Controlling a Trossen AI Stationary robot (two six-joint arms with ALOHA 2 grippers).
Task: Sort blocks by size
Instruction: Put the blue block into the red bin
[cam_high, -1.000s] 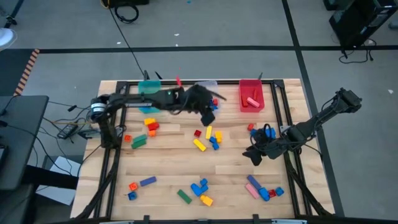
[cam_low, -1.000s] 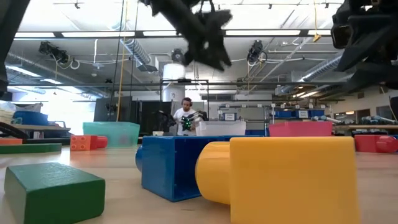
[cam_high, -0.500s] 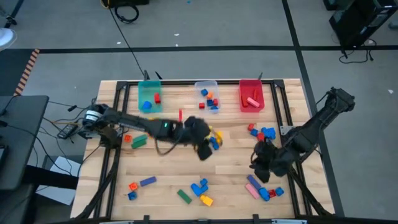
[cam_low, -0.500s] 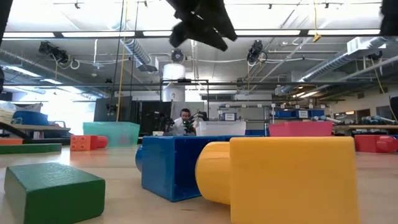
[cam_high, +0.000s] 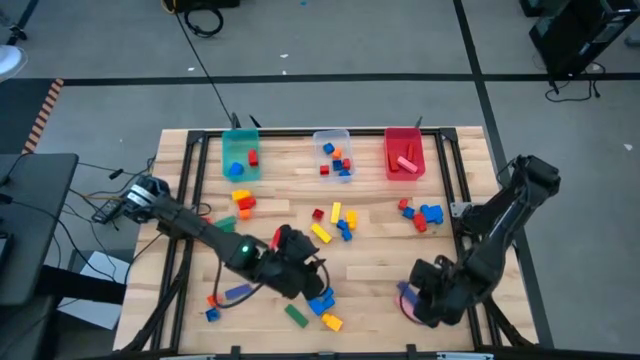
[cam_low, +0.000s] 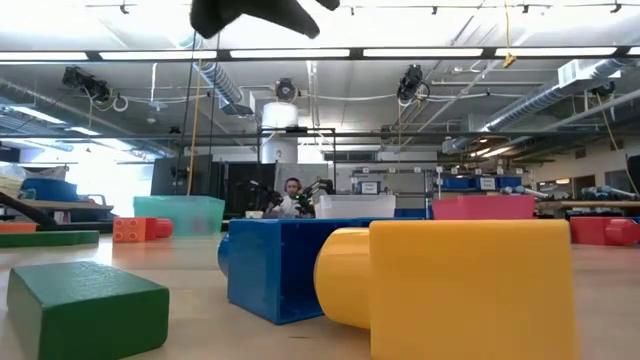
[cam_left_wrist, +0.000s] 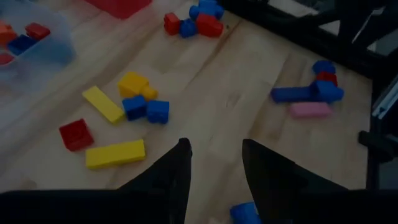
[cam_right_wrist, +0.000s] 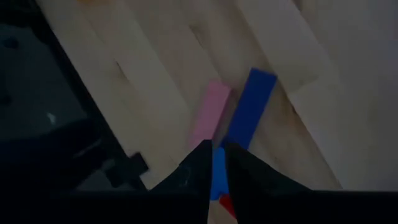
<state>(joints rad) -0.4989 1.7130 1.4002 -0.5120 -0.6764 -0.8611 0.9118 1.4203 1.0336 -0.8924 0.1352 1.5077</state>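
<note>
Currently: right gripper empty above the blocks, lower right of table

Your right gripper (cam_right_wrist: 214, 163) has its fingers drawn narrow, empty, above a small blue block (cam_right_wrist: 217, 167), beside the pink bar (cam_right_wrist: 209, 116) and blue bar (cam_right_wrist: 250, 109). Judged step: approach; next, open the fingers and go down to a block. Your left gripper (cam_left_wrist: 214, 163), part open and empty, hangs over the blue-and-yellow cluster (cam_high: 324, 306) at lower centre. Remaining blocks lie scattered; the teal bin (cam_high: 240, 155), clear bin (cam_high: 333, 154) and red bin (cam_high: 404, 152) line the upper edge.

Overhead view straight down, low view level at tabletop, wrist views close above table (cam_high: 380, 255)
</note>
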